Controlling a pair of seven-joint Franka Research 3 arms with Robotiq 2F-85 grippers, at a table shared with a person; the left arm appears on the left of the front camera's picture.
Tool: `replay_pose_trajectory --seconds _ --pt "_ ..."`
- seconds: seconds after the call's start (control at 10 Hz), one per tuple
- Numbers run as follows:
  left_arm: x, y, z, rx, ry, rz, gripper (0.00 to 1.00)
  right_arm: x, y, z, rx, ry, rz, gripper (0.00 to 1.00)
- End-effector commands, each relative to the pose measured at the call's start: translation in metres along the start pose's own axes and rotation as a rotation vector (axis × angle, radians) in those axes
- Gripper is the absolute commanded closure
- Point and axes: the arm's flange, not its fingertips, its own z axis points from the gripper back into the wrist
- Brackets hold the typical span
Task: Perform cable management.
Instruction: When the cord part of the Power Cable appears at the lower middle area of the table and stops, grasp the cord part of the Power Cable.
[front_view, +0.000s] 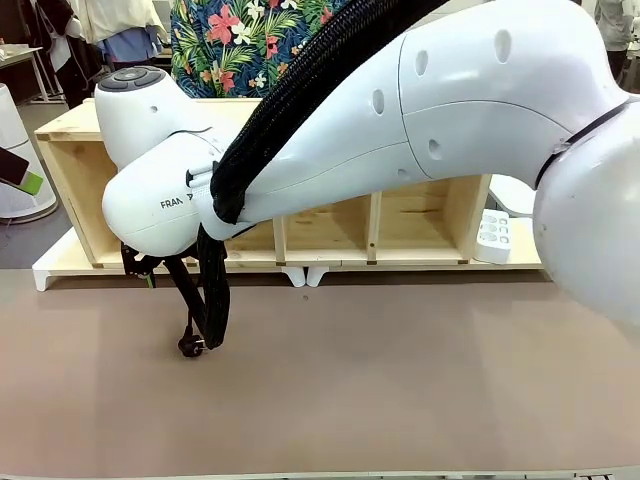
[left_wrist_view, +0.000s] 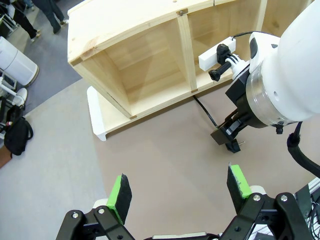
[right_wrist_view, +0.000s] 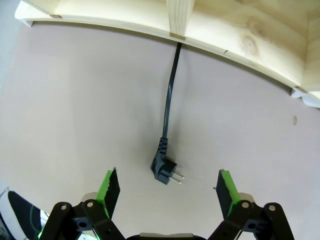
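The cable (right_wrist_view: 170, 95) is a thin glossy black cord that comes out from under the wooden shelf and runs across the brown table. It ends in a chunky angled plug (right_wrist_view: 165, 172) with metal pins, lying flat on the table. My right gripper (right_wrist_view: 168, 187) hangs open above the plug, which sits between its green pads (right_wrist_view: 111, 185) without touching them. In the front view the plug (front_view: 190, 347) lies below the right arm's wrist. My left gripper (left_wrist_view: 179, 187) is open and holds nothing. It looks across the table at the right gripper (left_wrist_view: 227, 137) and the cable (left_wrist_view: 205, 110).
A low wooden shelf (front_view: 330, 225) with open compartments stands along the table's far side. A white power strip (front_view: 493, 235) lies in its right part. The thick braided hose (front_view: 215, 300) hangs from the right arm. A person in a floral shirt (front_view: 250, 40) stands behind the shelf.
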Motion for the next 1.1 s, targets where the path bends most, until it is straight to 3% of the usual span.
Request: replay_pose_trajectory --seconds 0.0,0.4,1.0 --pt "0.001 0.001 0.0 -0.001 -0.006 0.004 0.0 0.002 -0.001 -0.028 -0.001 0.049 -0.019 0.0" --pt "0.001 0.001 0.0 -0.001 -0.006 0.004 0.0 -0.005 0.003 -0.098 0.061 0.156 -0.048 0.0" --pt "0.001 0.001 0.0 -0.001 -0.006 0.004 0.0 0.006 0.014 -0.12 0.012 0.215 -0.023 0.0"
